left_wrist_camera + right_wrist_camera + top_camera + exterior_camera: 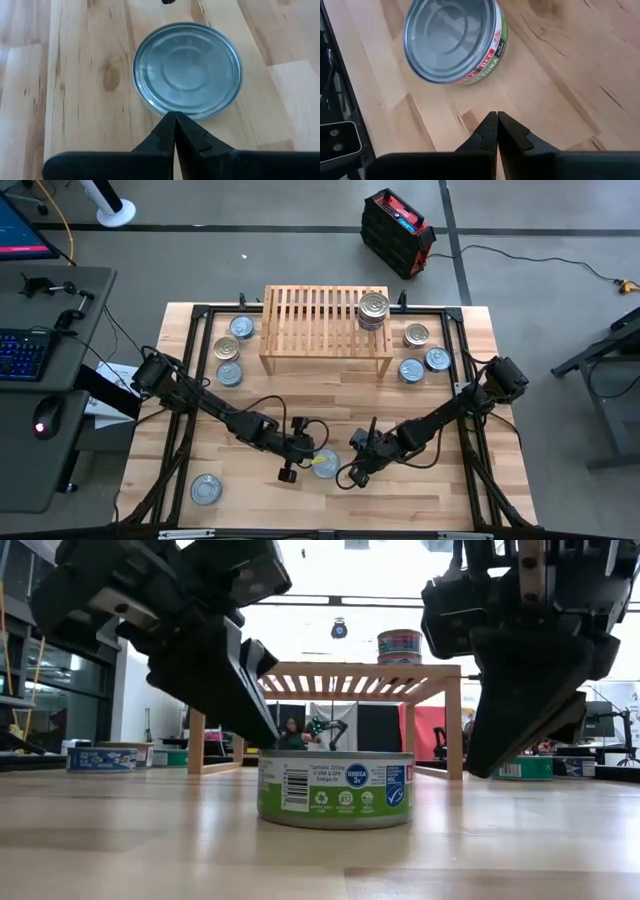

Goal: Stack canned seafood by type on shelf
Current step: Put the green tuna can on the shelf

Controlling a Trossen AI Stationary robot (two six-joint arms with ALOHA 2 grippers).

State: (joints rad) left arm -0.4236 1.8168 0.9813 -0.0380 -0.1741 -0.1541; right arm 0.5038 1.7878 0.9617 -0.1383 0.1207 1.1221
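I have both grippers low over the near tabletop (420, 500), the left gripper (175, 125) and the right gripper (497, 124) each with jaws pressed shut and holding nothing, flanking a green-labelled can (335, 788) that sits upright between them, untouched. Farther back, the shelf (325, 320) carries two stacked cans (373, 310) at its right end, with loose cans (229, 348) on the tabletop either side.

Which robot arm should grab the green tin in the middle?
Probably the left: its shut claw sits right beside the green-labelled round tin with a silvery lid, centred on it in its wrist view. The right claw, also shut, is slightly farther off.
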